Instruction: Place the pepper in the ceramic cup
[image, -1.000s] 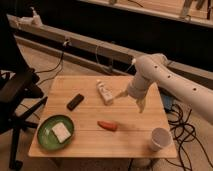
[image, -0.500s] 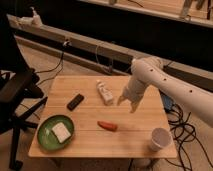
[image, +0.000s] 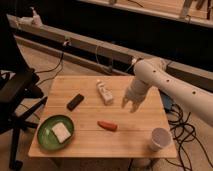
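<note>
Ceramic cup (image: 161, 138) stood at the front-right corner of the table (image: 90, 146). Green plate (image: 46, 141) front-left held a pale block (image: 61, 132), possibly a sponge. Pepper (image: 107, 125) lay mid-table, well apart from the cup. Gripper (image: 131, 104) hovered behind-right of the pepper, fingers spread, holding nothing. Black remote (image: 75, 101) and white bottle (image: 104, 92) lay farther back.

Black remote (image: 75, 101), white bottle (image: 104, 92), green plate (image: 45, 135) on table (image: 90, 146).

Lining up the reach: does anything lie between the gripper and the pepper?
Nothing: the camera view shows only bare table between the open gripper and the pepper; the white bottle lies off that line.
</note>
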